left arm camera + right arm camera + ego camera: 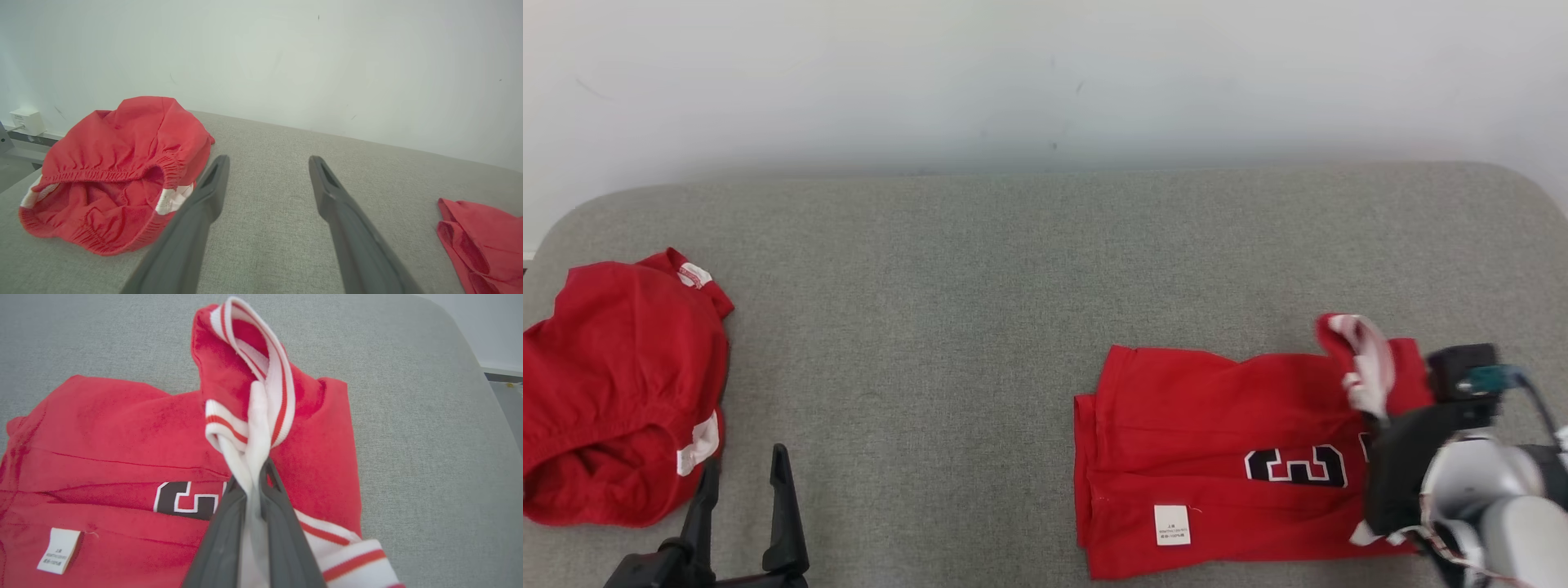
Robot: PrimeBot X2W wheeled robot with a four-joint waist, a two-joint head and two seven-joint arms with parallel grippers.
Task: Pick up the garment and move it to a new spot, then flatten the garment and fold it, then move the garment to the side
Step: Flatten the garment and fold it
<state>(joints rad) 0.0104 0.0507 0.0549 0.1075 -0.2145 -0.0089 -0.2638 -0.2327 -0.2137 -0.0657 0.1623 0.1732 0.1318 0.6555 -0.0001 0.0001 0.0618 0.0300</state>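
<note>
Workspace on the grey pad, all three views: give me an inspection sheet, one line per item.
Surface: grey padded surface, rounded far corners, no stains seen.
Job's things: red jersey at the right, partly folded, a white label showing; its striped trim is lifted.
Clutter: red shorts bunched at the left edge.
Grippers: right gripper shut on the striped trim; left gripper open, holding nothing, beside the shorts; it does not touch them.
Cables: a dark cable at the right wrist, off the jersey.
Surroundings: pale wall behind; a white box low on it.
</note>
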